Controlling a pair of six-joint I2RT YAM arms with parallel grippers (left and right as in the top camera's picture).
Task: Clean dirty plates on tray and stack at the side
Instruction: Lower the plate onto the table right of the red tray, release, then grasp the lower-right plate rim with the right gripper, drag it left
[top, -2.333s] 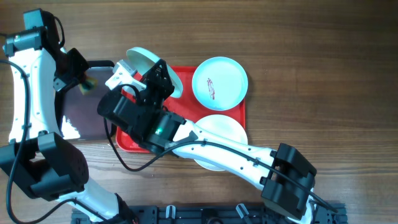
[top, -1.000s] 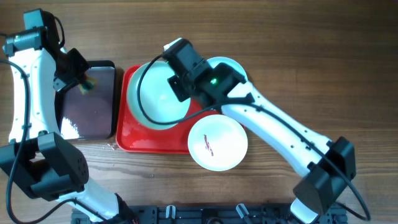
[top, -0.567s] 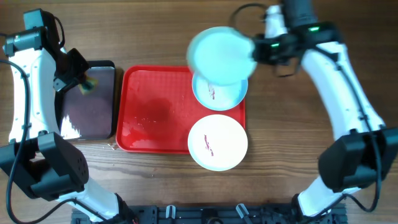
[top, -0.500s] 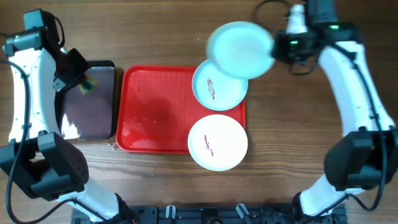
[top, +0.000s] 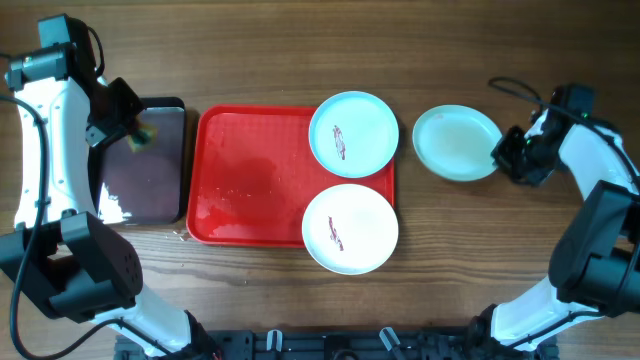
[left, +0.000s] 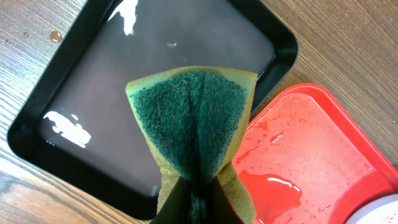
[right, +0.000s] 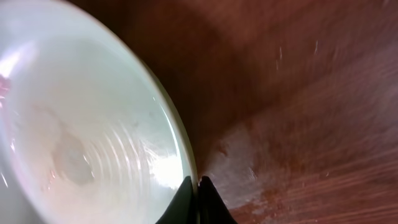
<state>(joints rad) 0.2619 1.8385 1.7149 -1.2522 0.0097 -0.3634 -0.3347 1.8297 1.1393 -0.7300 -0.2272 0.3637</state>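
Placement step: right gripper (top: 503, 155) clamped on rim of clean plate (top: 457, 143), plate seemingly down on table (top: 450, 60) just left of it, red tray (top: 250, 180) further left. Left gripper (top: 137, 135) pinching sponge (left: 193, 130) over black tray (left: 74, 74). Next: release, then close on the same plate again.

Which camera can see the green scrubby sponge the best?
The left wrist view: the sponge fills the middle, pinched by the left end effector. Overhead shows only a tiny speck of it. The right wrist view misses it.
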